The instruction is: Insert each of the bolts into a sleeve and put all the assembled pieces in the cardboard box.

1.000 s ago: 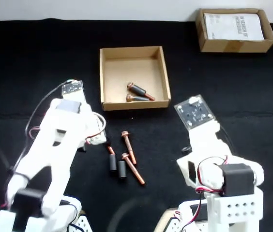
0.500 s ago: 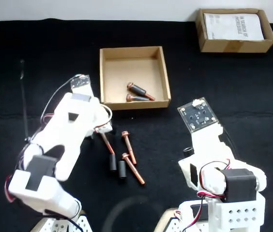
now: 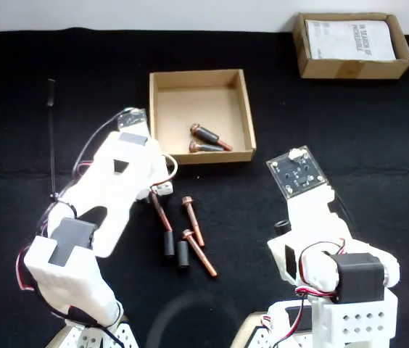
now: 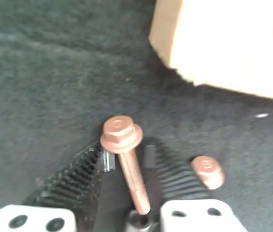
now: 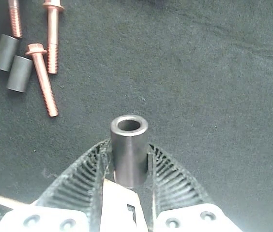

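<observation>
Clearly, both arms are set up for a mating move. The left gripper (image 4: 126, 155) has its fingers closing on a bolt (image 4: 130, 174) by the shank. This leaves the flanged head free, and it points toward the cardboard box (image 3: 200, 155). The bolt still lies on the bench (image 3: 378, 145).

The right gripper (image 5: 128, 151) has its fingers closed on a sleeve (image 5: 128, 145). The sleeve stands with its open bore facing outward, which we judge is meant to receive a shank. This arm sits off the box's near right corner, well apart from the loose parts.

Two assembled pieces (image 3: 206, 139) lie inside the box, against its near wall. Just off that near wall, on the arms' side, two more bolts (image 3: 196, 235) and two sleeves (image 3: 175, 249) lie close together.

The bolt between the left fingers is hemmed in, with the box wall just ahead of its head and a neighbouring bolt head (image 4: 206, 170) beside it. Open bench lies off the box's near right corner, between the two arms. We reckon that is the roomiest place to bring bolt and sleeve together.
</observation>
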Available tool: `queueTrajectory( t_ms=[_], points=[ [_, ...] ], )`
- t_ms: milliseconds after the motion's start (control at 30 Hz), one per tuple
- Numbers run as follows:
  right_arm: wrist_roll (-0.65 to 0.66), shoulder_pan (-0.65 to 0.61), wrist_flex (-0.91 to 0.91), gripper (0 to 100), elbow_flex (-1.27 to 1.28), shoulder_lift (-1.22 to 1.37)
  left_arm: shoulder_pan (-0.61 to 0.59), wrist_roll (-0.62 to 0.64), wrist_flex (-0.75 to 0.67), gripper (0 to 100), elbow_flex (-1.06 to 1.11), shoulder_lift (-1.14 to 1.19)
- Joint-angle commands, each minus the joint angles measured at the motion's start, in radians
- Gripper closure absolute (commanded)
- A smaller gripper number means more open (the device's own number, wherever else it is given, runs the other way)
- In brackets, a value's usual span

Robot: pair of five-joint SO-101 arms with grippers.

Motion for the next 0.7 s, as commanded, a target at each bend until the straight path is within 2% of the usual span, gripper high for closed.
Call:
queueTrajectory(
  t_ms=[0, 167, 267, 567, 667],
  points=[
    [0.006, 0.013, -0.013, 99.1, 0.002, -0.007, -0.007, -0.006, 0.006, 99, -0.008, 0.002],
    [0.006, 0.013, -0.041, 99.1, 0.005, -0.007, -0.008, -0.008, 0.006, 99, -0.008, -0.015],
    [0.003, 0.013, -0.117, 99.1, 0.067, -0.01, -0.005, -0.038, 0.002, 99, -0.008, -0.09],
    [0.0, 0.004, -0.575, 99.1, 0.403, -0.016, -0.005, -0.192, -0.041, 99, 0.015, -0.435],
    [-0.083, -0.03, -0.73, 99.1, 0.467, -0.016, -0.002, -0.23, -0.095, 99, 0.064, -0.561]
  ],
)
